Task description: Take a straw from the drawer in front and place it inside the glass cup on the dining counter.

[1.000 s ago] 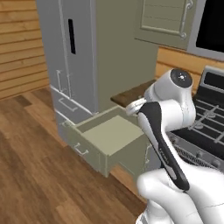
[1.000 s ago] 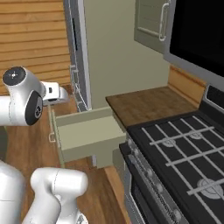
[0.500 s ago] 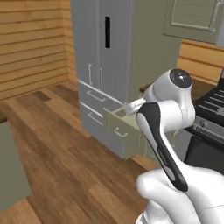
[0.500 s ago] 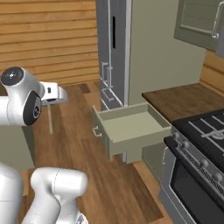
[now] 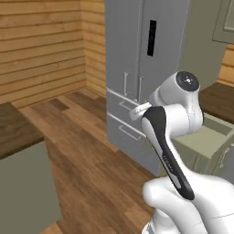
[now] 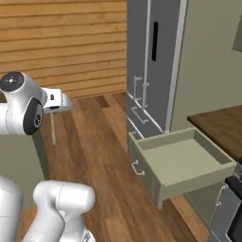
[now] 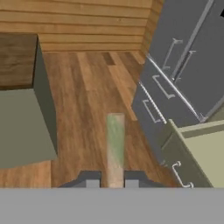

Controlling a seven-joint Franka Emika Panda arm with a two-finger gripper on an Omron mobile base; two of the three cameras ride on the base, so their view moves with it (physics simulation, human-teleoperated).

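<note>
My gripper (image 7: 108,183) is shut on the straw (image 7: 115,142), a thin pale stick that pokes out from between the two fingertips over the wooden floor. From the right base the straw (image 6: 53,128) hangs straight down below the gripper (image 6: 53,112), left of the fridge. The sage-green drawer (image 6: 182,163) stands pulled open and looks bare inside; it also shows at the right (image 5: 208,137) and lower right (image 7: 205,148). A corner of the dining counter (image 7: 17,59), dark-brown top on a sage-green base, lies to the left (image 5: 13,130). The glass cup is out of view.
The grey fridge (image 6: 151,56) with its long-handled lower drawers (image 7: 159,94) stands just beyond the open drawer. A wood-plank wall (image 5: 41,45) closes the back. A brown worktop (image 6: 222,124) sits at the right above the drawer. Wooden floor (image 7: 92,87) lies between the dining counter and the fridge.
The whole picture has swung as the base turns left: drawer and fridge slid right, the stove slid almost out of view, the dining counter came in at left. The grip on the straw is unchanged.
</note>
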